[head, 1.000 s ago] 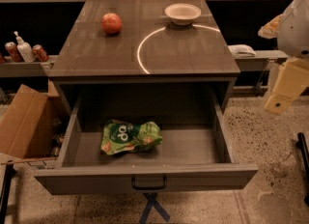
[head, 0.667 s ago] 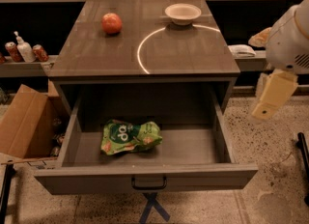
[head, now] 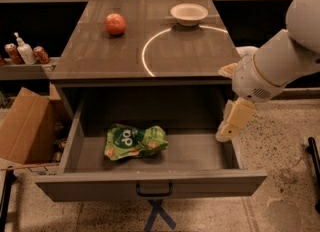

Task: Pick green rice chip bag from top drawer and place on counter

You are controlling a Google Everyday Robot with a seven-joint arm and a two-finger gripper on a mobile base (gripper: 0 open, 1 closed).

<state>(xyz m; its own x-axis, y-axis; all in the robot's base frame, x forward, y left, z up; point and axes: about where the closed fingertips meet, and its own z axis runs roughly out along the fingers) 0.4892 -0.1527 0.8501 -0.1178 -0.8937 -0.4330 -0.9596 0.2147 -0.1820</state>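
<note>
The green rice chip bag lies crumpled on the floor of the open top drawer, left of its middle. The drawer is pulled out fully, with its dark pull handle at the front centre. The counter above it is grey-brown with a bright curved ring line. My gripper hangs from the white arm at the right. It points down over the drawer's right side wall, well to the right of the bag and not touching it.
A red apple and a white bowl stand on the counter's far part. A brown cardboard box sits on the floor to the left of the drawer. Cans and a bottle stand on a low shelf at the left.
My arm and gripper have moved left and down, from beside the cabinet to over the drawer's right side wall. The bag and drawer have not moved.
</note>
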